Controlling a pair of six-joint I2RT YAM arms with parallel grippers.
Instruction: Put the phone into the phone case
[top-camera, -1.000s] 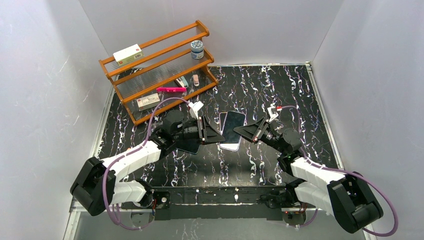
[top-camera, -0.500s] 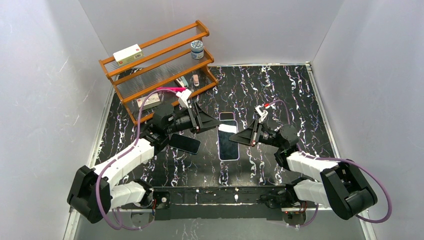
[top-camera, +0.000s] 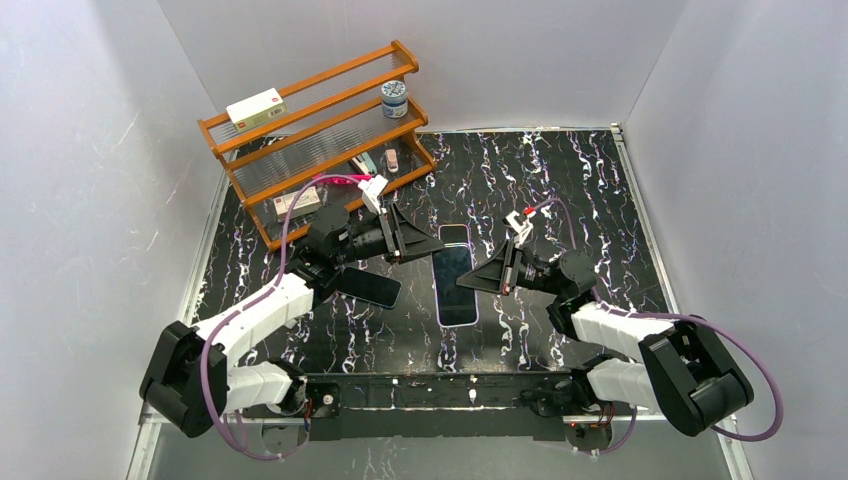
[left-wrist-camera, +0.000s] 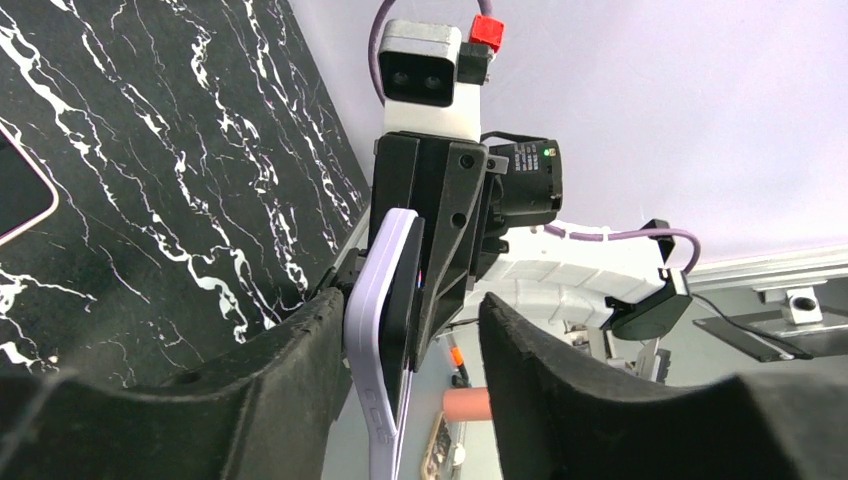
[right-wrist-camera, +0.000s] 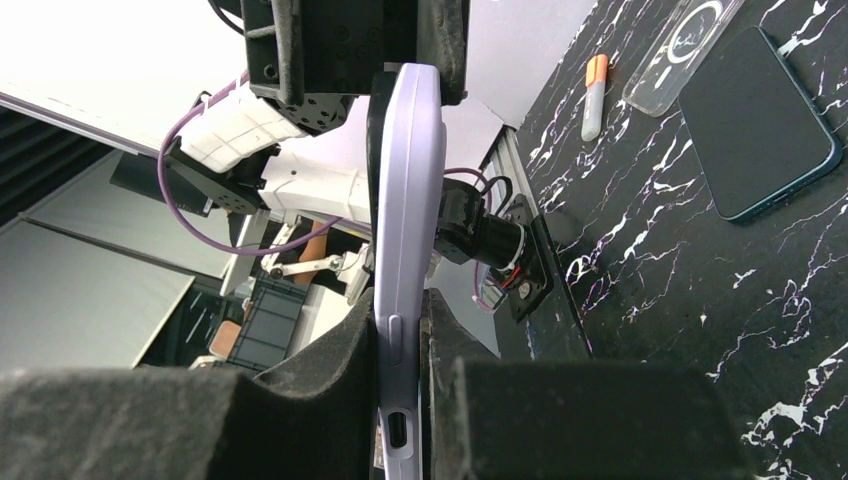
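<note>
Since a second ago your left gripper (left-wrist-camera: 410, 320) has let go and drawn back toward the rack (top-camera: 310, 140), and the phone (top-camera: 454, 285) has swung from a slant to run lengthwise between the arms. Its jaws now stand apart, straddling the far end of the lilac case (right-wrist-camera: 408, 180) with a gap on one side, probably to reset for another press. Your right gripper (right-wrist-camera: 400, 320) is clamped on the two broad faces midway along one long side, holding the case edge-on and seemingly off the table (top-camera: 560, 190) so the other arm can reach it. The phone sits in the case's open face, but I can't tell whether it is fully seated. Beyond the right jaws, a spare phone (right-wrist-camera: 760, 120), a clear case (right-wrist-camera: 682, 50) and a pen (right-wrist-camera: 594, 84) lie well apart from the work.
</note>
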